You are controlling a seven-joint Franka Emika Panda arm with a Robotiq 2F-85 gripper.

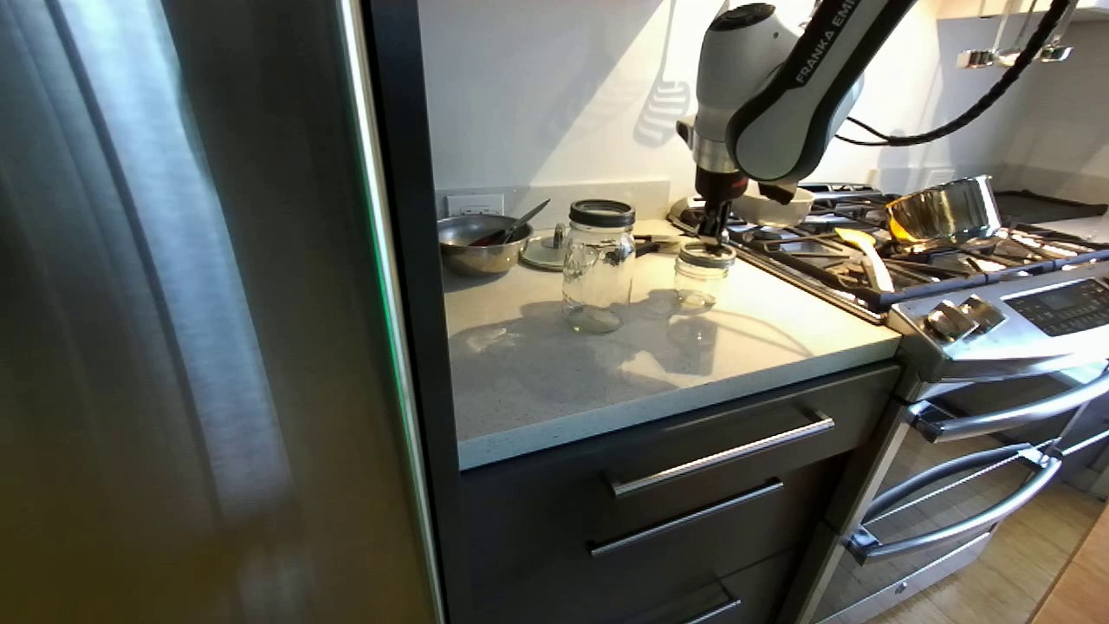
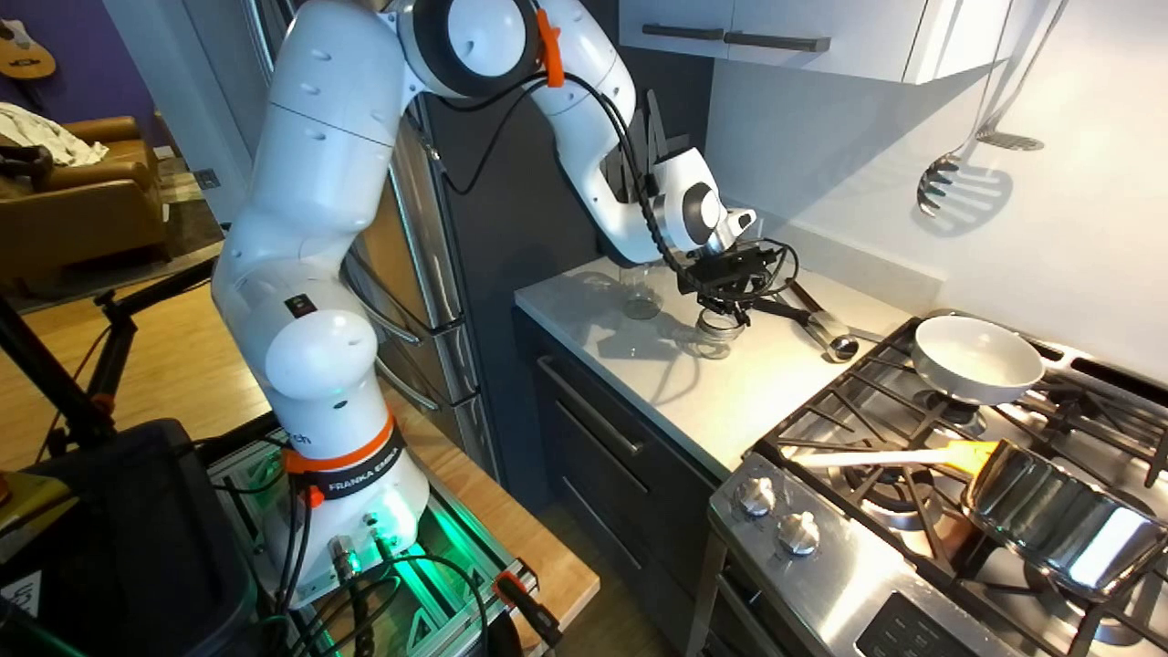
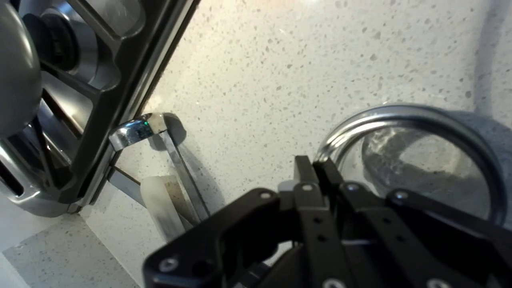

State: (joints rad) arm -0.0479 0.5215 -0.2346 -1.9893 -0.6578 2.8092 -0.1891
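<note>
**Jaws drawn almost together at the rim of a small jar (image 1: 700, 282)**

Both fingers (image 3: 306, 172) of the gripper (image 3: 319, 162) stand nearly against each other, with only a sliver of gap between their tips, right at the metal band (image 3: 404, 113) around the jar's mouth. Whether the band is pinched between them cannot be told, since the gripper covers that stretch. The small jar is upright and looks to rest on the pale countertop (image 3: 256, 80); in an exterior view the black wrist mount (image 2: 725, 272) hides part of its top.

Near it, but apart, stands a tall jar (image 1: 598, 277) with a dark band. On the jar's other side, utensils (image 3: 158, 204) lie loosely by the stove edge, partly hidden by the gripper in the wrist view. Farther back are a glass lid (image 1: 541, 254), half screened by the tall jar, and a metal bowl (image 1: 481, 260) with a dark-handled implement (image 1: 527, 218) leaning in it.

Beyond the counter's edge, the gas stove (image 2: 849, 584) carries a pale bowl (image 2: 972, 391), a tilted steel pot (image 2: 1063, 525) and a yellow-ended spatula (image 2: 876, 458) lying near the pot. Slotted tools (image 2: 938, 181) hang before the wall. Farthest off are a brown sofa (image 2: 73, 205) and a guitar (image 2: 26, 59).
</note>
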